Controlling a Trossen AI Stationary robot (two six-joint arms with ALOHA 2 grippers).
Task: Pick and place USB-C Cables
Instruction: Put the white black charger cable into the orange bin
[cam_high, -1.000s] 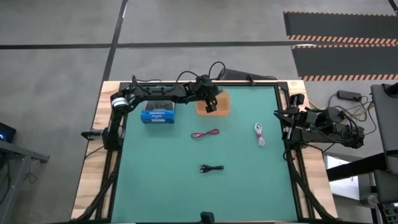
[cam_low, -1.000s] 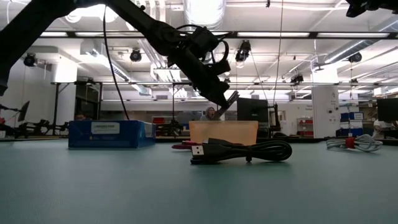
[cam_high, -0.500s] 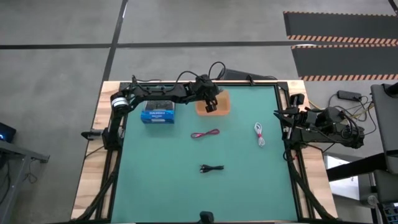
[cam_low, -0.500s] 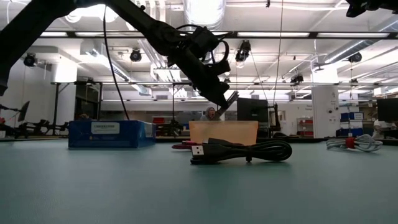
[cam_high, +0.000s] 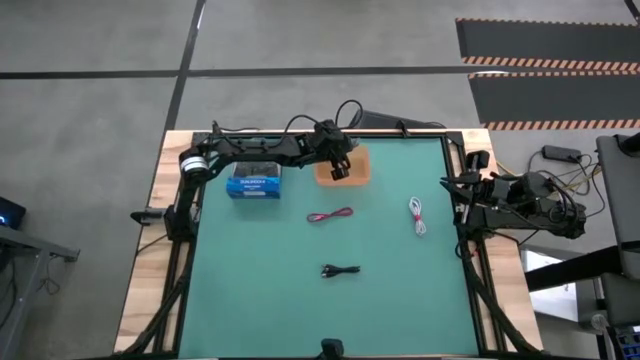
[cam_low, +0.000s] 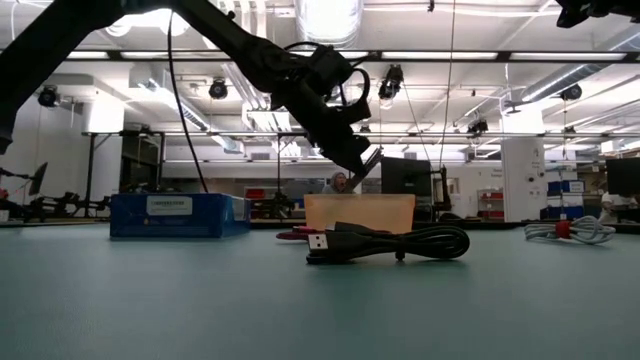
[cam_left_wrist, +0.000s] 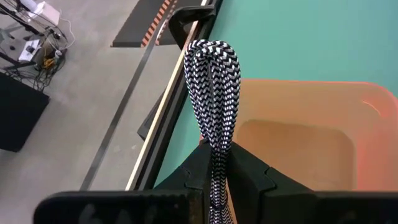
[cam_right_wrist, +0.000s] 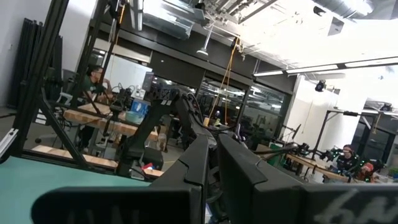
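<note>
Placing step: left gripper (cam_left_wrist: 217, 163) hangs over the orange bin (cam_high: 358, 170) at the table's far edge, clenched on the grey braided cable (cam_left_wrist: 214, 81), whose loop sticks up past the fingers above the empty bin floor. Next move likely calls for lowering a bit and releasing so the cable drops inside the walls. Red-pink cable (cam_high: 331, 216), white cable (cam_high: 417, 214) and black cable (cam_high: 341, 270) lie on the green mat (cam_high: 260, 280), not yet picked. Right gripper (cam_right_wrist: 211, 163) is parked off the right edge, fingers nearly together, holding nothing.
</note>
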